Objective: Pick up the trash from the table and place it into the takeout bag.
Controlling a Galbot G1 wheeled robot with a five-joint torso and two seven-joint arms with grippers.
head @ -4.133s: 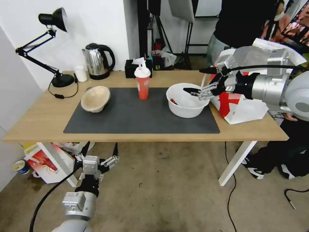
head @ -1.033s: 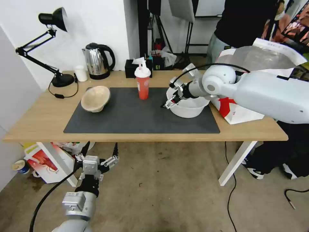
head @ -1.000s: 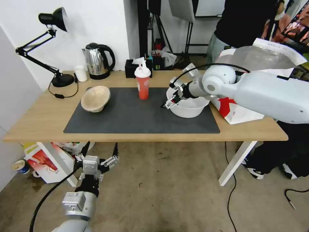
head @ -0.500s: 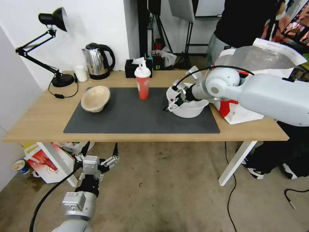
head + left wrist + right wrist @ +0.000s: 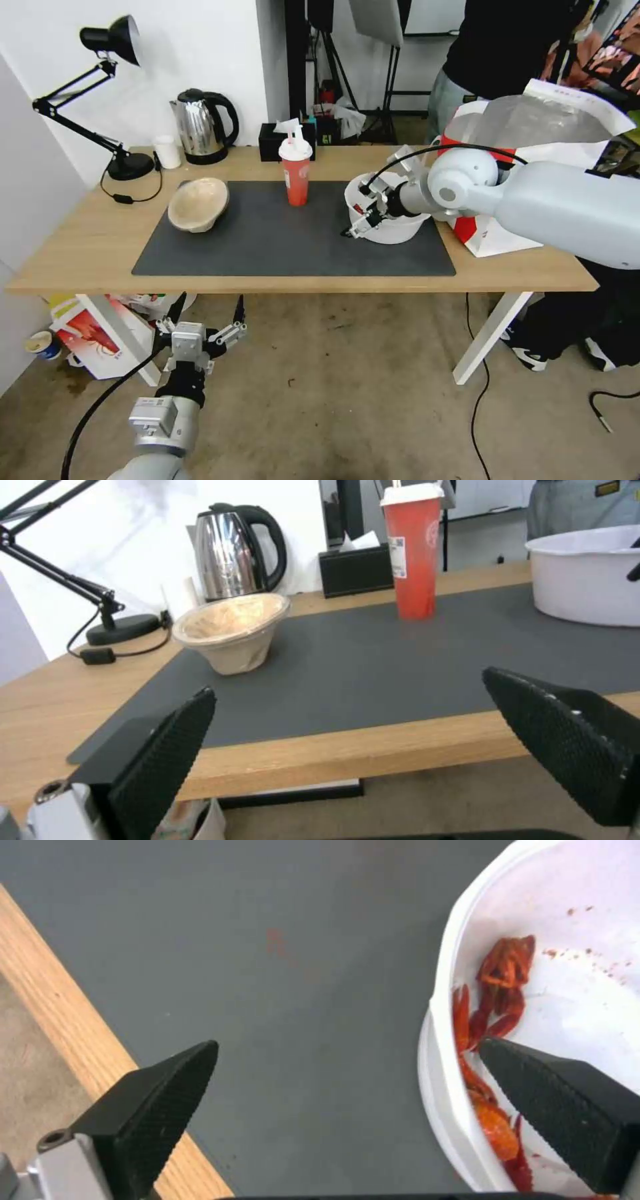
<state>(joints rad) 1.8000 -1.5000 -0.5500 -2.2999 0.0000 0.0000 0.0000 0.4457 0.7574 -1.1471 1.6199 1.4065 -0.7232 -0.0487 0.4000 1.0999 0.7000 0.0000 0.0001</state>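
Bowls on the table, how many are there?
2. A beige pulp bowl sits at the mat's left end; a white plastic bowl sits at its right end, with the right gripper straddling its rim.

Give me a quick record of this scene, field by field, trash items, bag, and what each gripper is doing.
surface: table with a dark mat
trash 1: white bowl with red scraps, right end of mat
trash 2: red cup with lid and straw, upright, back middle of mat
trash 3: beige bowl, tilted, left end of mat
bag: takeout bag, open, right end of table
right gripper: open, straddling the white bowl's near-left rim, one finger inside
left gripper: open, parked in front of the table's front edge
trash in bag: none seen
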